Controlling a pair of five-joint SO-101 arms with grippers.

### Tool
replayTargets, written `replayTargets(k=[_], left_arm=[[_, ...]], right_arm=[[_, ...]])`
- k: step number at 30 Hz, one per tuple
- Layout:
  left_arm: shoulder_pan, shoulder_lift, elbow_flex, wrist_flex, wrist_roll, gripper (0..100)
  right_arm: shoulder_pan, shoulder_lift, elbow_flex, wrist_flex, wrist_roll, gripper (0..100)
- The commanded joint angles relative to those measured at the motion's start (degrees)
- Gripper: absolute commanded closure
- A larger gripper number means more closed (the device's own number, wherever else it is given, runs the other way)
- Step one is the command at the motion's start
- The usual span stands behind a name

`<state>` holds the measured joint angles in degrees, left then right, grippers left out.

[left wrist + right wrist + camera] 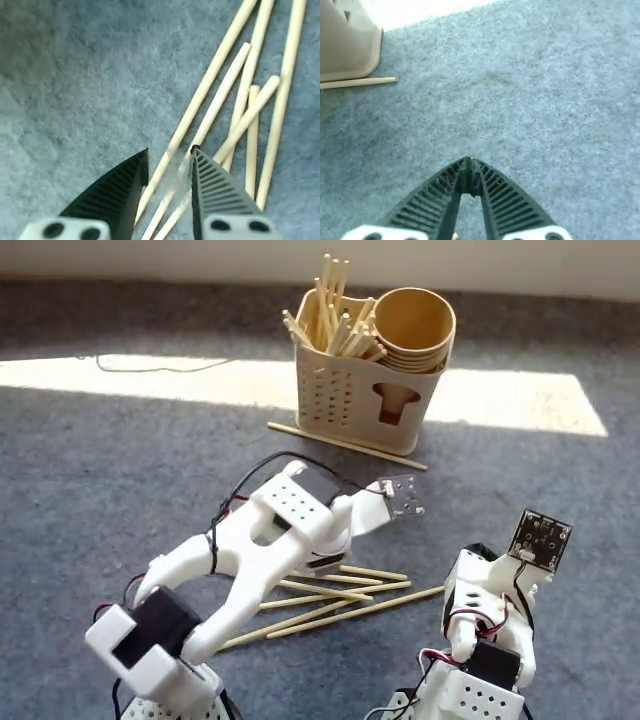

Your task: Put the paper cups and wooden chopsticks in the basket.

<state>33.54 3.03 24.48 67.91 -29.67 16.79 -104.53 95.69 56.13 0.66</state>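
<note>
Grey carpet [100, 490] is crossed by a sunlit band. Left arm [250, 540] is stretched over a loose pile of wooden chopsticks [345, 605] lying near the arms' bases. Left gripper [170, 150] is held low over the pile, jaws apart, with sticks seen between them. Basket [345, 400] is set at the far side, well apart from the pile, and is loaded with stacked paper cups [415, 325] and upright sticks [330, 310]. Right gripper [467, 167] is pointed at bare carpet, jaws together, nothing held. Single chopstick [345, 445] is laid just beside the basket's near base.
</note>
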Motion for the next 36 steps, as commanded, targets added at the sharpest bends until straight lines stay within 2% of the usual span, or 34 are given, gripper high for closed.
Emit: replayTargets(k=[1,21,28,36], left_arm=[[0.8,3.2,-4.9,-0.2,-0.4,86],[0.7,7.4,-3.3,-4.1,-0.4,87],[0.5,7.4,-2.0,-4.1,-0.4,100],[-1.6,6.6,0.3,-3.8,-0.4,99]], right_arm=[[0.6,-0.7,6.5,0.0,0.5,99.0],[0.6,-0.7,6.5,0.0,0.5,99.0],[0.6,-0.7,6.5,0.0,0.5,99.0],[0.6,-0.7,6.5,0.0,0.5,99.0]])
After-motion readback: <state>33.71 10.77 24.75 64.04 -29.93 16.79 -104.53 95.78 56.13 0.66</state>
